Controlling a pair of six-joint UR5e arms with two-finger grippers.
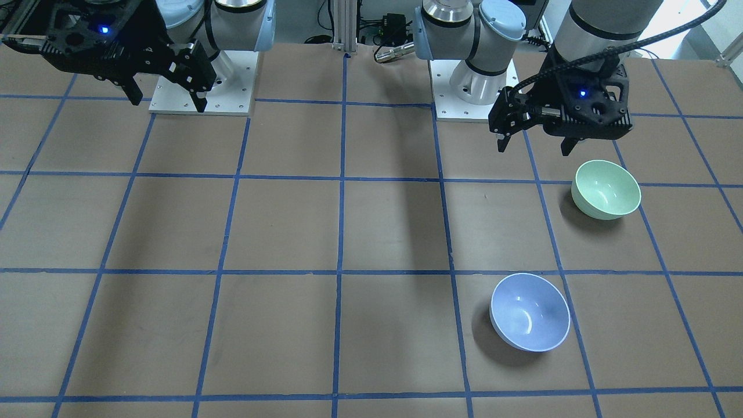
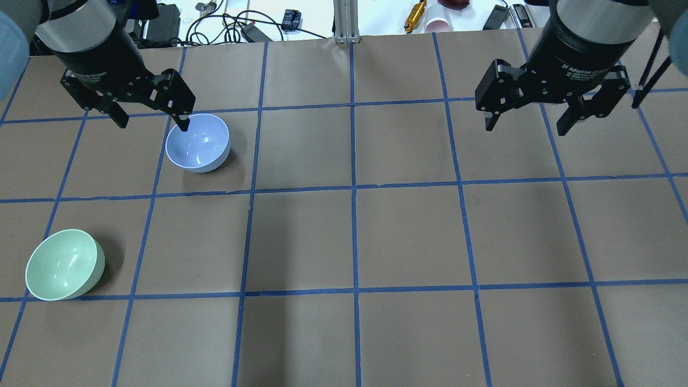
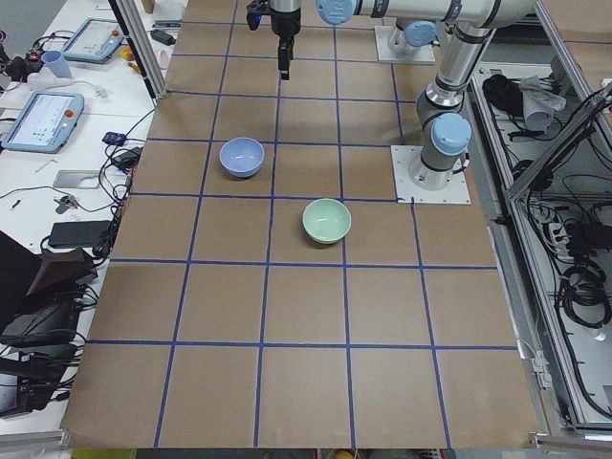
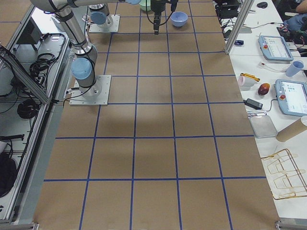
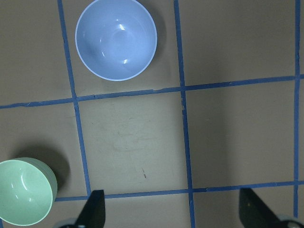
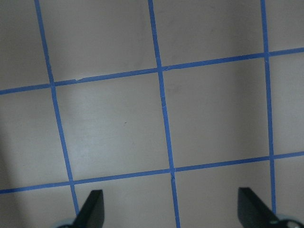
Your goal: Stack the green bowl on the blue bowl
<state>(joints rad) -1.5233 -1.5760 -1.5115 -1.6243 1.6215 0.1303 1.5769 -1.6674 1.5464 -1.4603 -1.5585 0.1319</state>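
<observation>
left claw [image 2: 153, 125] and right claw [image 2: 525, 129] hang spread, empty; green bowl [image 2: 64, 264], about 7 o'clock from blue bowl [image 2: 198, 142] overhead, sits mouth-up, ready for nesting.

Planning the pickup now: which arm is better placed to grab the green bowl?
Left. The left gripper hangs open over the half where the green bowl and blue bowl both sit; the right gripper is far across the table.

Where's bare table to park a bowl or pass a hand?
Free: the table's whole right half, from the centre tape line out, below the right gripper. Also the square between green bowl and blue bowl. Crowded: the left side, both bowls near the left gripper.
</observation>
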